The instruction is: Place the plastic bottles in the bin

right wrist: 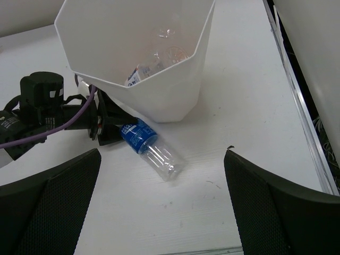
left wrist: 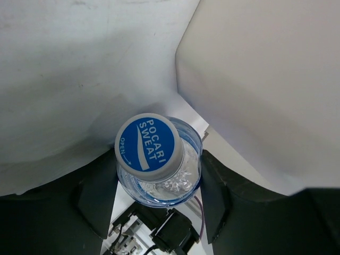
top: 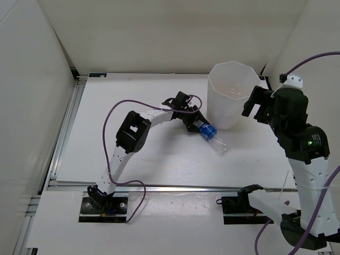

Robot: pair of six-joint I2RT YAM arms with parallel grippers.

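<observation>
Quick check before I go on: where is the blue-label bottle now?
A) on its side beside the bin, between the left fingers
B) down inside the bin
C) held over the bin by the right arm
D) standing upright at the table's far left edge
A: the blue-label bottle is on its side outside the bin, with its cap end between the left fingers.

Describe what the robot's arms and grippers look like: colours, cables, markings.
Both arms are white links with black joint housings. A purple cable loops along the left arm; another trails the right arm, which shows a small green light. The left gripper and right gripper are black; the right's fingers have a fine mesh texture.
</observation>
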